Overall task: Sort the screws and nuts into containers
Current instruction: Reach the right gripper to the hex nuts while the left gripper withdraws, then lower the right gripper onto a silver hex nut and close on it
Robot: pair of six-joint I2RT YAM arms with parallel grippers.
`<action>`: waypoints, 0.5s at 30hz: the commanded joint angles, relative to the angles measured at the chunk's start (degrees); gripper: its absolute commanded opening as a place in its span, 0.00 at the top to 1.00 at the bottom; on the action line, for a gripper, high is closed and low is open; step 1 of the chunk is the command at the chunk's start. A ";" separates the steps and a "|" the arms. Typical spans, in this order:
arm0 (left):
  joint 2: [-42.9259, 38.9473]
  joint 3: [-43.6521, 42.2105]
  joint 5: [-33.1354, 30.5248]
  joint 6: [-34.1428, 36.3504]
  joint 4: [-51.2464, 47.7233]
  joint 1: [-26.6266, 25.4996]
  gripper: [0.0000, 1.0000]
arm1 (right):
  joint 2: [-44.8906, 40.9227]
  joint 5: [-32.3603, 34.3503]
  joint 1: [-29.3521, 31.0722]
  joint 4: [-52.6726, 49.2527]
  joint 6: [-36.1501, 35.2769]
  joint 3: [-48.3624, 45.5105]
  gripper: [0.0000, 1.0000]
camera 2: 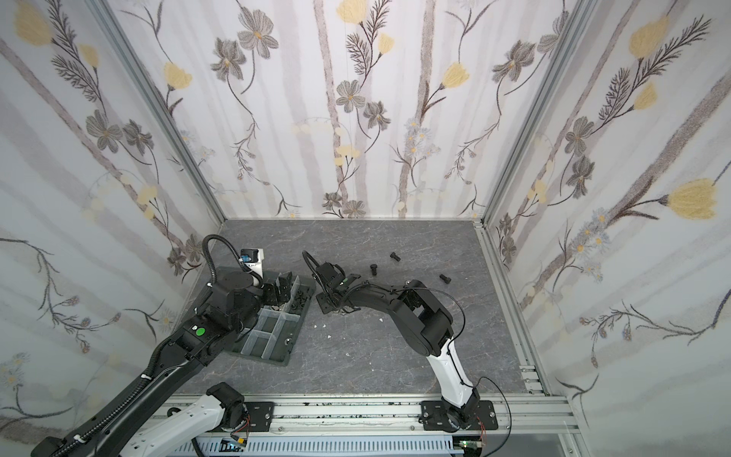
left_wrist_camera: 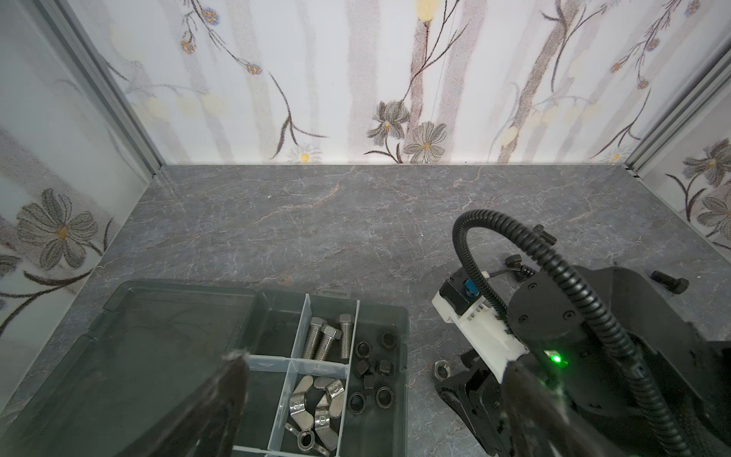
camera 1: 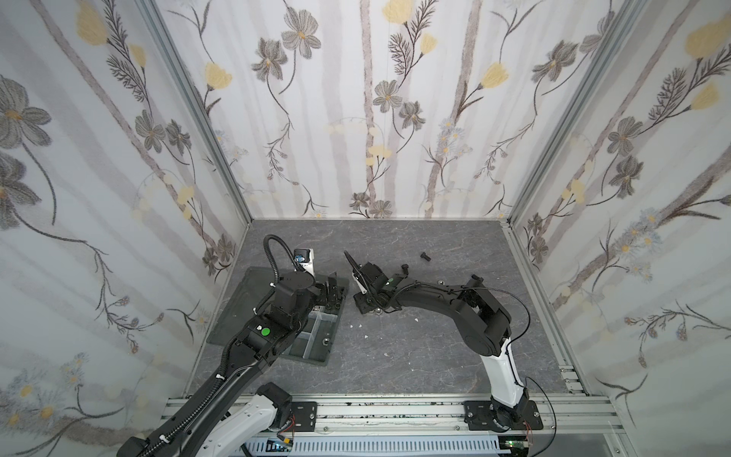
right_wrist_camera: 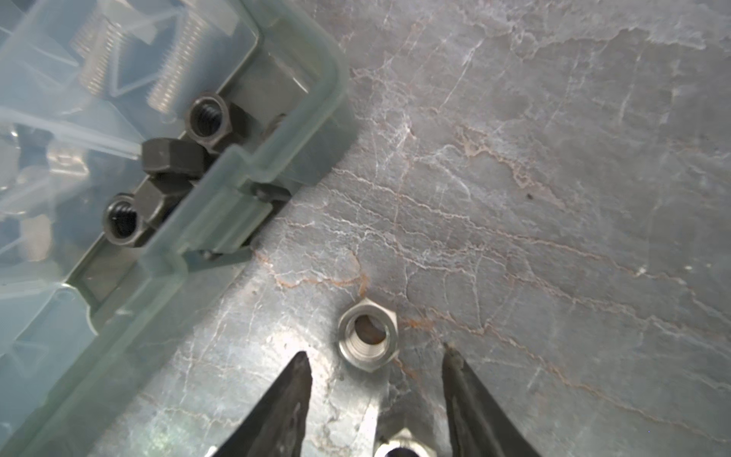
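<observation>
The dark grey organiser tray (camera 1: 330, 355) (camera 2: 285, 359) lies at the left. In the left wrist view its containers hold silver screws (left_wrist_camera: 324, 340), black hex nuts (left_wrist_camera: 372, 372) and silver wing nuts (left_wrist_camera: 316, 403). My left gripper (camera 1: 333, 292) (left_wrist_camera: 375, 370) hangs wide open above these compartments, holding nothing. My right gripper (camera 1: 368, 308) (right_wrist_camera: 375, 352) is open, low over the table just right of the tray (right_wrist_camera: 237, 186). A silver hex nut (right_wrist_camera: 368, 336) (left_wrist_camera: 440, 370) lies flat just past its fingertips, untouched. A second silver nut (right_wrist_camera: 399, 447) sits between the fingers nearer the palm.
Black screws (camera 2: 395, 256) (camera 2: 374, 269) (camera 2: 445, 278) lie loose on the table behind the right arm. The tray's flat lid (camera 1: 237, 308) lies open to the left. Small white flecks (camera 1: 366, 337) dot the table's middle. Enclosure walls stand close on three sides.
</observation>
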 commanded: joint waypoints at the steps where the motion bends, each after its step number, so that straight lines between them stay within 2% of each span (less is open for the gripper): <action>1: -0.25 -0.51 -0.52 0.48 2.42 0.24 0.00 | 0.90 1.93 0.13 -1.32 -0.42 1.26 0.47; 11: -0.88 -1.59 -1.09 0.94 2.64 0.74 0.00 | 3.66 2.64 0.63 -2.75 -0.80 4.14 0.58; 15: -0.97 -1.69 -1.03 1.00 2.78 0.90 0.00 | 4.51 3.47 0.75 -3.68 -1.12 4.87 0.68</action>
